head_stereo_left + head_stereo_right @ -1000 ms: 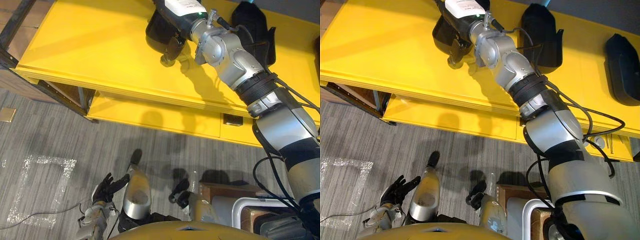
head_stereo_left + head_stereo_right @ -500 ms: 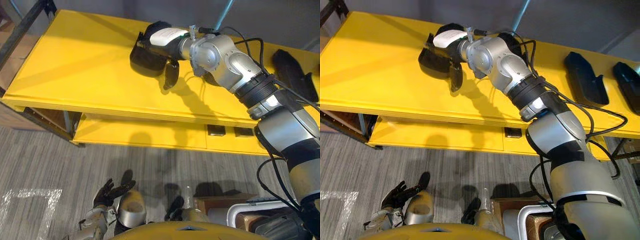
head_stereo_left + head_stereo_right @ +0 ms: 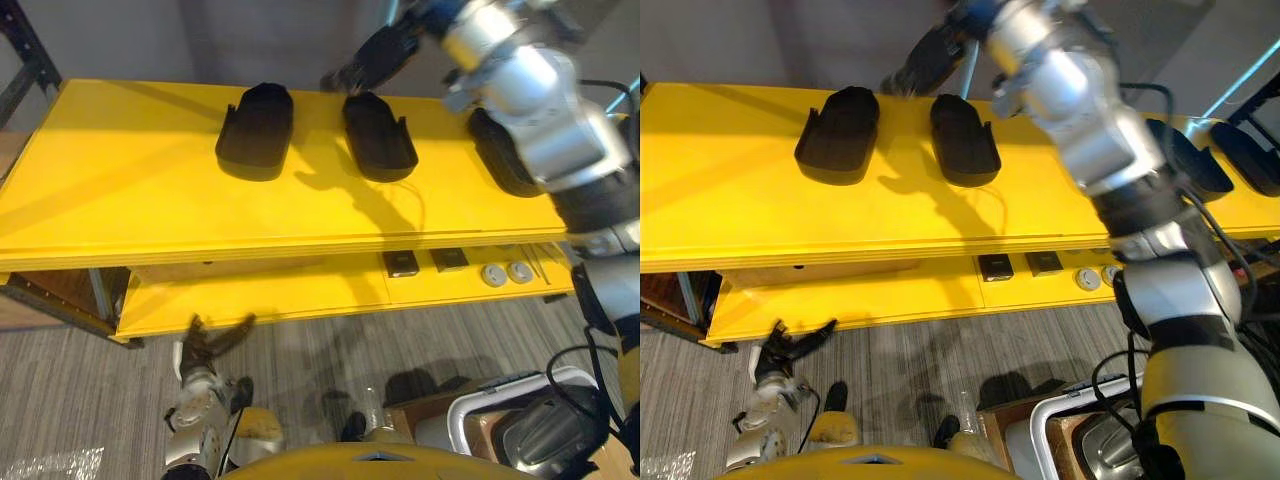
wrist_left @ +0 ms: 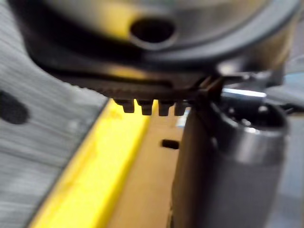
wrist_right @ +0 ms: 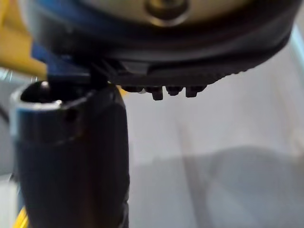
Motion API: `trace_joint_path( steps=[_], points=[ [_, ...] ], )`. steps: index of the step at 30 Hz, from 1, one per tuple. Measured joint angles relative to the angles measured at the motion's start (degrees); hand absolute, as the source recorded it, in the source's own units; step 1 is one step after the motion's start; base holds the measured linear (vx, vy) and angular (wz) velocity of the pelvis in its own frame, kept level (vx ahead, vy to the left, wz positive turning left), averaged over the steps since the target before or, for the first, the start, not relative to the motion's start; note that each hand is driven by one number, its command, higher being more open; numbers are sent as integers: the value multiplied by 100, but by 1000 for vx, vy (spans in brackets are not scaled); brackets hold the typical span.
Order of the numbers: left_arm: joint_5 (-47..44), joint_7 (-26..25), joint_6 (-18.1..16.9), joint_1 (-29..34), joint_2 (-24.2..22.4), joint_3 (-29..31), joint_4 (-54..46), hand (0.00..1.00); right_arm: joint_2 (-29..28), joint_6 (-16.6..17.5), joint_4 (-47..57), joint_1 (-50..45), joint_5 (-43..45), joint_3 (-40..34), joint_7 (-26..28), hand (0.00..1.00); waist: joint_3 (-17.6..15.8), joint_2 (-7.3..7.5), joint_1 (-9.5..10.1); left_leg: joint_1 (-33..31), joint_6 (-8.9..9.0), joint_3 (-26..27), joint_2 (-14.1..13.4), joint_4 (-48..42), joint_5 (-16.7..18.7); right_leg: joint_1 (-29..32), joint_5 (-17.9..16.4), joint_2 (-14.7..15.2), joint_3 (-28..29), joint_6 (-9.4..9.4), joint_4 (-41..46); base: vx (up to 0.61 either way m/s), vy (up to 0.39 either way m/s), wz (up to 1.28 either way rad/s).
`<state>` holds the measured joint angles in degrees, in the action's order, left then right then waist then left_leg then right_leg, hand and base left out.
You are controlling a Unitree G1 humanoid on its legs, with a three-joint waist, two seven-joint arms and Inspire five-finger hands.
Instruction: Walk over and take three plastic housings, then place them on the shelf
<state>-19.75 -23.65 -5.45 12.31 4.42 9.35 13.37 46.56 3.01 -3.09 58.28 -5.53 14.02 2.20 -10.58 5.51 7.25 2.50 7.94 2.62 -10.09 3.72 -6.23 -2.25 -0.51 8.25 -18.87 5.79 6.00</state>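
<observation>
Three black plastic housings lie in a row on the yellow table top [image 3: 130,190]: one to the left [image 3: 255,130], one in the middle [image 3: 378,135], and one to the right [image 3: 500,155] partly behind my right arm. A further housing [image 3: 1252,155] rests at the far right. My right hand [image 3: 368,66] hovers above the table's back edge between the left and middle housings, fingers straight and empty; its wrist view has the thumb [image 5: 71,156] before a grey wall. My left hand [image 3: 207,344] is held well above the floor, in front of the table, fingers spread, holding nothing.
A lower yellow shelf [image 3: 300,295] under the top carries small dark boxes [image 3: 400,263] and round parts [image 3: 505,272]. A white-rimmed container [image 3: 520,400] stands on the floor at the lower right. A dark frame post [image 3: 20,50] rises at the far left.
My right hand has let go of the left housing, which now rests on the table, and has lifted up and back. The camera has tilted, bringing more of the table into view.
</observation>
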Motion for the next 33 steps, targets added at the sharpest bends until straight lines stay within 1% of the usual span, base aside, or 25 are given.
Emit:
trace_joint_path(
  steps=[1,2,3,4,5,6,7,8,9,10,11,13,14,15,16,19,20,23,25,28,30,32,33],
  points=[
    [1,-99,-34,12,0,59,-166,100,83,-13,151,-251,42,-243,-112,100,16,-12,-9,-3,-5,6,12,-24,16,-5,5,10,11,6,-11,15,30,-10],
    [2,-349,-160,99,-12,230,-617,100,220,-41,484,-916,191,-944,-414,100,53,-79,-127,-3,-31,19,58,-76,60,-25,15,52,31,24,-22,13,30,-8],
    [4,-568,-199,194,-12,339,-971,100,270,-21,731,-1570,302,-1572,-694,100,115,-173,-221,-3,-51,44,93,-78,81,-26,30,81,49,49,-53,12,37,-9],
    [-54,-709,-16,282,-33,365,-1042,100,237,13,897,-2065,421,-2022,-877,100,162,-248,-291,-5,-62,76,113,-78,99,-29,50,96,59,79,-107,15,32,-12],
    [-3,-845,-17,444,-163,369,-1164,100,134,31,1099,-2620,421,-2494,-1031,100,191,-303,-354,-5,-62,112,121,-80,137,-24,69,98,89,95,-148,23,25,-13],
    [-11,-941,6,560,-281,397,-1325,100,-2,48,1221,-3009,413,-2796,-1110,100,203,-328,-406,-4,-59,136,121,-89,153,-25,80,97,106,92,-166,32,11,-18],
    [-12,-1162,73,741,-520,424,-1668,100,-402,59,1461,-3734,397,-3301,-1236,100,220,-355,-484,-5,-53,190,111,-148,188,-35,94,81,152,87,-211,35,-4,-23],
    [-12,-1347,77,898,-706,388,-2058,100,-888,88,1621,-4369,385,-3630,-1352,100,238,-386,-550,-6,-35,241,85,-220,257,-38,93,56,199,82,-224,33,-14,-20],
    [-13,-1431,79,959,-783,374,-2226,100,-1116,87,1696,-4662,389,-3727,-1405,100,248,-403,-598,-21,-26,243,73,-264,288,-42,90,48,201,77,-228,29,-25,-17],
    [-11,-1594,79,1107,-894,335,-2521,100,-1545,89,1819,-5231,403,-3826,-1481,100,273,-445,-657,-20,-14,269,47,-293,326,-42,84,24,223,70,-238,27,-30,-8],
    [-6,-1691,80,1272,-926,272,-2820,100,-1970,88,1923,-5740,411,-3824,-1529,100,296,-484,-704,-50,-5,274,18,-353,372,-40,82,-5,241,65,-249,26,-30,-8],
    [32,-1740,78,1452,-979,220,-3284,100,-2454,88,2006,-6252,396,-3766,-1530,100,317,-518,-730,-104,19,277,-19,-423,418,-31,79,-39,245,60,-255,0,0,0],
    [217,-1716,57,1550,-1021,205,-3652,100,-2751,88,2029,-6550,388,-3695,-1542,100,327,-536,-736,-124,28,277,-38,-469,450,-26,76,-55,251,54,-254,0,0,0],
    [527,-1670,-90,1560,-1026,192,-4037,100,-3022,88,2038,-6794,394,-3653,-1571,100,345,-566,-740,-125,24,276,-40,-472,464,-28,68,-54,258,45,-236,0,0,0],
    [570,-1654,-126,1558,-1025,194,-4110,100,-3063,88,2042,-6825,396,-3651,-1584,100,349,-572,-742,-125,23,276,-39,-472,464,-27,67,-53,260,44,-232,0,0,0],
    [980,-1528,-669,1516,-994,174,-4782,100,-3442,151,2283,-7069,534,-3649,-1861,100,383,-627,-763,-130,17,279,-33,-470,472,-22,58,-46,278,40,-213,0,0,0],
    [1123,-1536,-718,1503,-990,157,-4880,100,-3516,183,2410,-7138,642,-3646,-1904,100,396,-649,-767,-129,13,279,-33,-468,474,-18,54,-46,281,36,-205,0,0,0],
    [1139,-1604,-713,1490,-988,75,-4972,100,-3626,362,2574,-7220,643,-3556,-2034,100,434,-710,-799,-119,-26,302,-34,-467,497,-6,28,-47,314,51,-196,-15,-1,-5],
    [1142,-1711,-726,1473,-981,-6,-4973,100,-3634,373,2582,-7234,644,-3489,-2166,100,431,-705,-817,-116,-29,301,-37,-468,494,0,14,-48,314,41,-174,0,0,0],
    [1150,-1685,-827,1456,-923,-9,-4975,100,-3709,384,2580,-7282,647,-3397,-2300,100,418,-683,-861,-111,-30,300,-37,-465,493,28,-31,-39,320,35,-104,0,0,0],
    [1115,-1480,-830,1399,-814,-6,-4977,100,-3858,414,2569,-7328,656,-3337,-2372,100,418,-687,-866,-109,-33,307,-36,-457,490,40,-31,-38,326,36,-102,0,-2,-2],
    [1101,-1115,-719,1174,-638,-1,-4975,100,-3979,533,2489,-7329,992,-3217,-2414,100,415,-696,-886,-108,-34,354,-36,-448,486,108,-30,-35,377,35,-69,0,0,-9],
    [1087,-1019,-673,1110,-572,0,-4972,100,-4005,552,2487,-7329,1104,-3190,-2414,100,413,-701,-892,-107,-32,370,-36,-446,483,129,-32,-35,395,33,-51,3,0,-14]
  ],
)
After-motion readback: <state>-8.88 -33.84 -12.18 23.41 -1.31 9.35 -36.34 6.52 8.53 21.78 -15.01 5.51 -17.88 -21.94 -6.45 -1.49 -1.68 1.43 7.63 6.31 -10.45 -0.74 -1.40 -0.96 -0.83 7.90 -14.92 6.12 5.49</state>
